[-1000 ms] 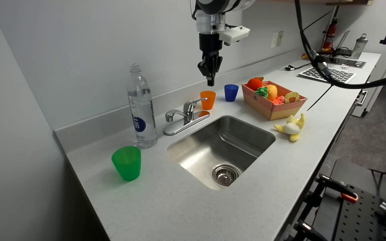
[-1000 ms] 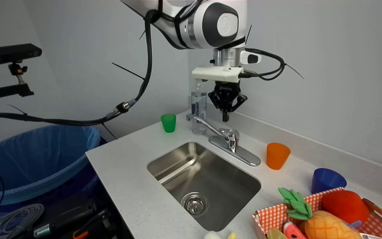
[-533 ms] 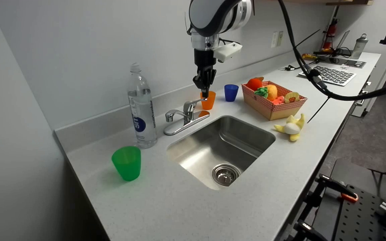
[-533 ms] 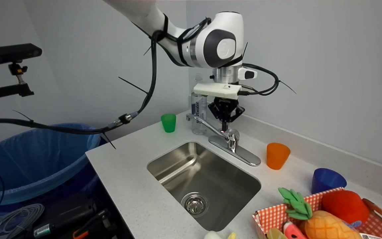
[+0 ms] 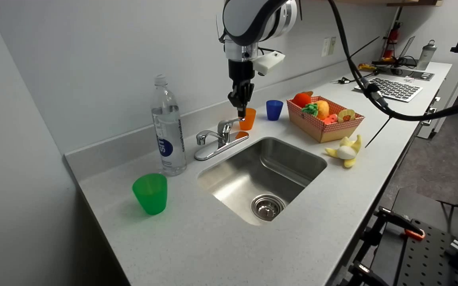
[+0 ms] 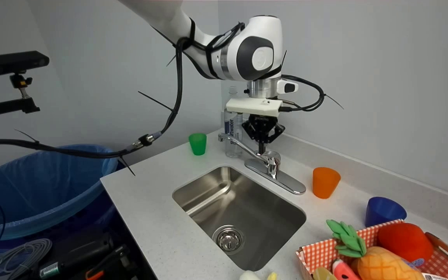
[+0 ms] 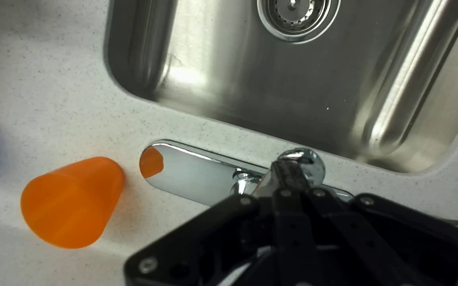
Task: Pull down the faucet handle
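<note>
Exterior view, slim shiny chrome faucet handle (image 5: 234,120) atop the silver metal faucet (image 5: 223,137), black two-fingered gripper (image 5: 241,115) above it, fingers pressed together at the handle's tip, contact unclear, tapered orange plastic cup (image 5: 249,120) beside the faucet.

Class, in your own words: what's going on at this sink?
A robot arm has its closed hand pointing down at the free end of the faucet handle. The two look to be touching or nearly so; the pictures don't settle which. The handle slopes up toward that end, so pulling it down appears not yet done.
</note>
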You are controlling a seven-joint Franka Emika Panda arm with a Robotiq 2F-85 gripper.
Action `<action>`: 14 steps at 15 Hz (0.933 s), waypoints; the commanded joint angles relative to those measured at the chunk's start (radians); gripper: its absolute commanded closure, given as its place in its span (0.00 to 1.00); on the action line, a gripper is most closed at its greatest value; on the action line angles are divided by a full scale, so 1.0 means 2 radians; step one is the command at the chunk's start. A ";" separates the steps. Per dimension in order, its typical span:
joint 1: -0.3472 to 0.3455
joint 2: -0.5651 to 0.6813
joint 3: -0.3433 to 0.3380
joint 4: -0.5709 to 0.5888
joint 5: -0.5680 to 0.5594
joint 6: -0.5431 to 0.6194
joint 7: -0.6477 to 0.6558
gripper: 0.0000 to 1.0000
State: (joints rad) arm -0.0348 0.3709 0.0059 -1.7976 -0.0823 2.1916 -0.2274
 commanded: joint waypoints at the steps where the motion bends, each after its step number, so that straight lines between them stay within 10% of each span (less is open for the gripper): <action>1: 0.001 -0.004 0.002 -0.037 -0.012 0.013 -0.016 1.00; 14: -0.013 -0.025 0.004 -0.035 -0.003 0.005 -0.066 1.00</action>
State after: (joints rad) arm -0.0380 0.3511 0.0085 -1.8252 -0.1112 2.2000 -0.3341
